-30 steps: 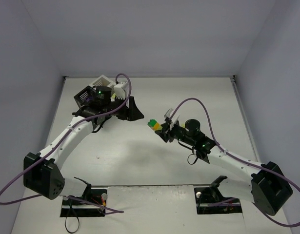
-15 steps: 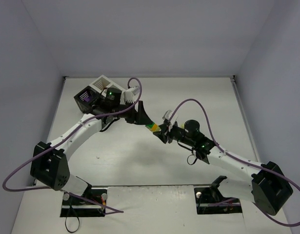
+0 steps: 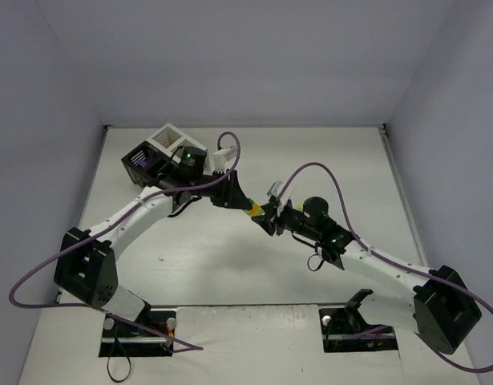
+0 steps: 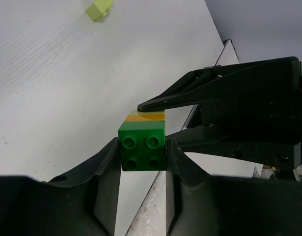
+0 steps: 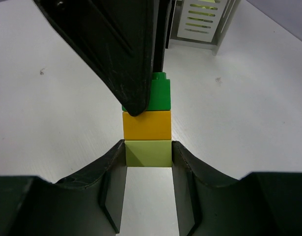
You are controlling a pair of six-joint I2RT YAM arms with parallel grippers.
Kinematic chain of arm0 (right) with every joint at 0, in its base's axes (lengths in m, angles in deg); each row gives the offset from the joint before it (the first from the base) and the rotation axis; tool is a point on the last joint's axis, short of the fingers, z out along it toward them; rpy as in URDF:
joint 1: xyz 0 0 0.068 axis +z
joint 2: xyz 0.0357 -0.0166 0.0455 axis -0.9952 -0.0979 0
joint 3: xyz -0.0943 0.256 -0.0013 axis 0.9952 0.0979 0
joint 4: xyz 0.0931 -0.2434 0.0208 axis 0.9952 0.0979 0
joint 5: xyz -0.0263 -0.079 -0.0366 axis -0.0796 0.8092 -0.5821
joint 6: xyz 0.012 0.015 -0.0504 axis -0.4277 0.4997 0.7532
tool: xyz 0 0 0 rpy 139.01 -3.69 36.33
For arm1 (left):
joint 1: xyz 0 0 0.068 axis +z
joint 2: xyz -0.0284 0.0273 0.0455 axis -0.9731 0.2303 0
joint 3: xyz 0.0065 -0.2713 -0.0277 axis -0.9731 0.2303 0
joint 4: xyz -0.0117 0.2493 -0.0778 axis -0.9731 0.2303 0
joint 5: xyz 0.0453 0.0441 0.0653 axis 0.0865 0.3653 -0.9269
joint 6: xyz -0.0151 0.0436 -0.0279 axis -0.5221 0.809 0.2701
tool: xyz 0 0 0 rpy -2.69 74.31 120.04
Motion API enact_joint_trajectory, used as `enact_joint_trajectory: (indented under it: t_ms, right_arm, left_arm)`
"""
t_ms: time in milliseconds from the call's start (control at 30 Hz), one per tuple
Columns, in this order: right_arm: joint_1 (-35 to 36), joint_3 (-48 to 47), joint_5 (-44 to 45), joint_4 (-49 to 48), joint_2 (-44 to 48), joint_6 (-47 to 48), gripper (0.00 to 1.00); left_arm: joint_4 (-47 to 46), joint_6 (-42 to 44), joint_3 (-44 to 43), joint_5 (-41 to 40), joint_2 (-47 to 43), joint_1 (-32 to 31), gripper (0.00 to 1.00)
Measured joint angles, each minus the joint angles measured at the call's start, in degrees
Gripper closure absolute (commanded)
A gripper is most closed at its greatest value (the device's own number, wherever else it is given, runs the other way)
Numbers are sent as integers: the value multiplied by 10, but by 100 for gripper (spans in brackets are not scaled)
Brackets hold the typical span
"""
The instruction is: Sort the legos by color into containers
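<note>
- The legos in play form a three-brick stack (image 3: 252,209), held between the two grippers over the middle of the table (image 3: 326,160). From above only a sliver of yellow and green shows between the black fingers.
- The left gripper (image 4: 142,145) pinches the dark green brick (image 4: 142,155) at one end, a finger flush against each side. From this wrist view the orange-yellow brick (image 4: 146,116) is a thin strip behind it, and the third brick is hidden.
- The right gripper (image 5: 148,147) pinches the lime-green brick (image 5: 148,156) at the other end, its fingers pressed to both sides.
- In the right wrist view a finger of the left gripper lies across the upper left and covers part of the dark green brick.
- A loose lime-green lego (image 4: 98,9) lies on the table, cut off by the top edge of the left wrist view.
- The containers (image 3: 159,148) stand at the far left, partly covered by the left arm; their contents are hard to make out from above.
- One white bin (image 5: 202,19) is cut off at the top of the right wrist view, with lime-green showing through its slats.
</note>
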Motion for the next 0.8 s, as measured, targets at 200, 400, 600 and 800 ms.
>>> enact_joint_trajectory:
  t_ms: [200, 400, 600, 800]
  right_arm:
    - [0, 4, 2, 0, 0, 7, 100]
    - [1, 12, 8, -2, 8, 13, 100]
    - [4, 19, 14, -7, 17, 19, 100]
    - [4, 19, 15, -10, 17, 26, 100]
  left_arm:
    - [0, -3, -1, 4, 5, -1, 96]
    - [12, 3, -5, 4, 5, -1, 97]
    - [25, 10, -12, 4, 5, -3, 97]
    - [30, 16, -15, 5, 5, -2, 97]
